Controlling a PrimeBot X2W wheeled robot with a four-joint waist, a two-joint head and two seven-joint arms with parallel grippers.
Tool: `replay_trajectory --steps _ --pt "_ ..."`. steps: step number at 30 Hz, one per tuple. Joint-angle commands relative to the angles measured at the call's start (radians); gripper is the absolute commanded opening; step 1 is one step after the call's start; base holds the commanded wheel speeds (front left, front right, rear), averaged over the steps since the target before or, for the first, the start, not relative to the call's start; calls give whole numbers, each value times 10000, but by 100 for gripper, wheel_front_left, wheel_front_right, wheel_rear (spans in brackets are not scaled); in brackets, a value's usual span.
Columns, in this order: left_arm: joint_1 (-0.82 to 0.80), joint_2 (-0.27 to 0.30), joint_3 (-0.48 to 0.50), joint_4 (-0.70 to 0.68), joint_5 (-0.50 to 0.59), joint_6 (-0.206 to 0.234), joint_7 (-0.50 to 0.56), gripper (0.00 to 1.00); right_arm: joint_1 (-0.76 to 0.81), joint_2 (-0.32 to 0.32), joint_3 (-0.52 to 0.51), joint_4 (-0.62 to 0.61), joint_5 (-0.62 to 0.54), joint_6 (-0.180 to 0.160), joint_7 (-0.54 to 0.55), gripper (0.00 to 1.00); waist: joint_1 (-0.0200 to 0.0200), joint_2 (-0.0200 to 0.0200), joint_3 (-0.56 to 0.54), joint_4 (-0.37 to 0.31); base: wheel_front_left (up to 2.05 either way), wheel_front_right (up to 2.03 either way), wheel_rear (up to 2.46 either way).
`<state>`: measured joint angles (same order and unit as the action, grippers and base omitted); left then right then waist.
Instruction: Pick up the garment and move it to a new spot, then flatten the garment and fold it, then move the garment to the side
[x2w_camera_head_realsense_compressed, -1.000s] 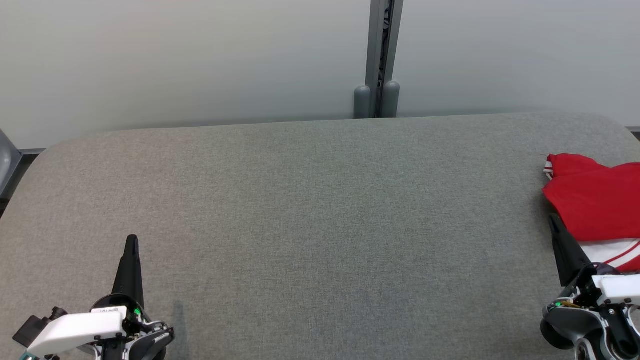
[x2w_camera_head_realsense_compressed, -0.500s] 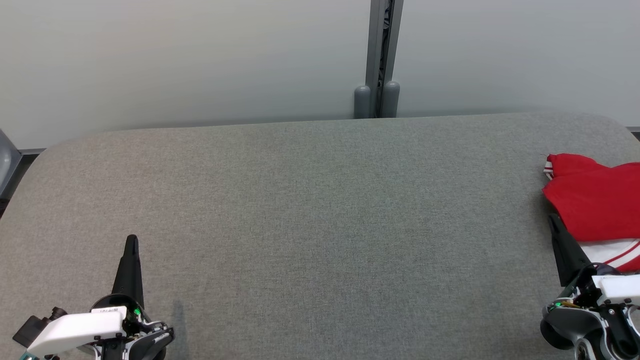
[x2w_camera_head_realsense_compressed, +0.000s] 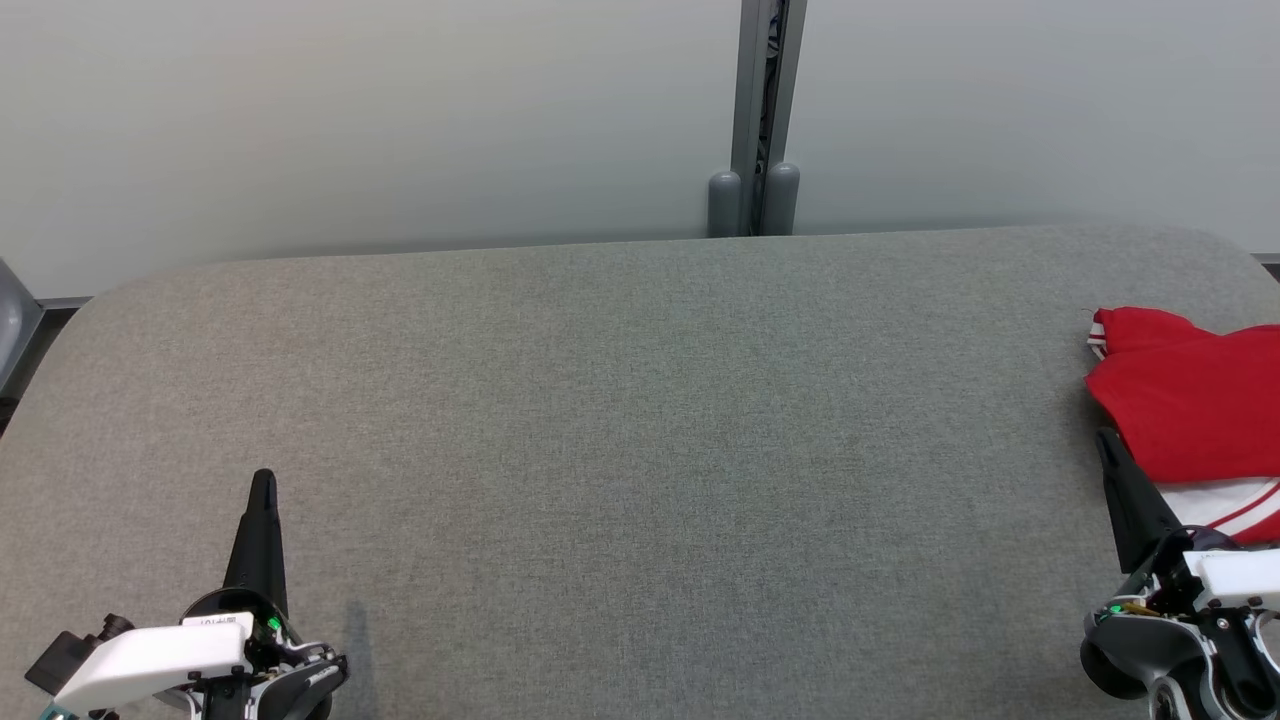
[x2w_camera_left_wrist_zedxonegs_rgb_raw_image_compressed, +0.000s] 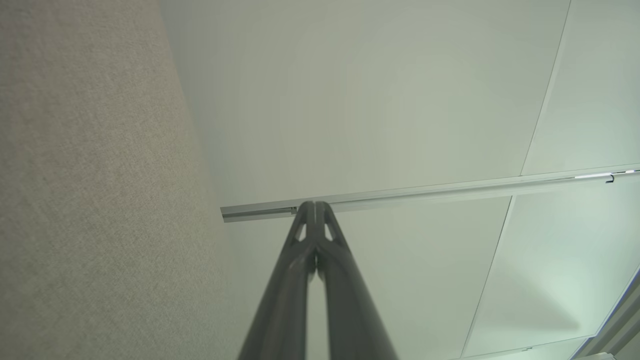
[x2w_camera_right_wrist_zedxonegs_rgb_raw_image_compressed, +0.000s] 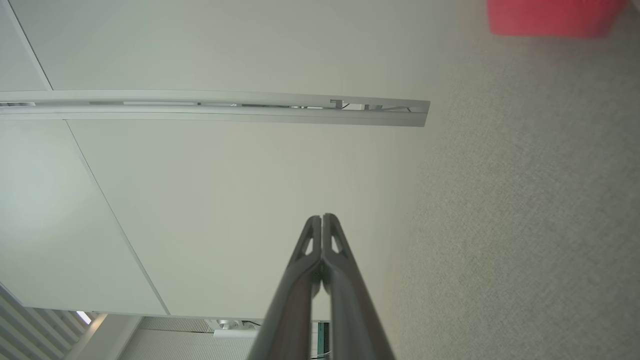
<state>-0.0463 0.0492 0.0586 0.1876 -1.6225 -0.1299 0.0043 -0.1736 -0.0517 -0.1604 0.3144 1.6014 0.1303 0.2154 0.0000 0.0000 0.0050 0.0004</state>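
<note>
Red garment (x2w_camera_head_realsense_compressed: 1190, 410) at 3 o'clock on table (x2w_camera_head_realsense_compressed: 640, 450), just beside right claw (x2w_camera_head_realsense_compressed: 1104, 440). Right claw and left claw (x2w_camera_head_realsense_compressed: 263, 482): tips pressed together, empty. Risk: closed tips could nudge cloth, rumpling it.

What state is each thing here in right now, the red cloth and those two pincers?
Garment: lying folded at the right end of the table, not held.
Left gripper: jaws shut, empty.
Right gripper: jaws shut, empty, tip beside the garment.
</note>
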Motion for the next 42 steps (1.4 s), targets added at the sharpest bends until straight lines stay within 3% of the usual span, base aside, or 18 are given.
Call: replay_trajectory --steps 1,42 --pt "-137 20 51 -4 9 -51 24 0 -44 -26 -61 33 -32 7 41 0 0 0 0 0 0 0 0" --pt "-139 14 57 -4 19 -50 27 0 -48 -11 -83 35 -54 8 63 0 0 0 0 0 0 0 0"
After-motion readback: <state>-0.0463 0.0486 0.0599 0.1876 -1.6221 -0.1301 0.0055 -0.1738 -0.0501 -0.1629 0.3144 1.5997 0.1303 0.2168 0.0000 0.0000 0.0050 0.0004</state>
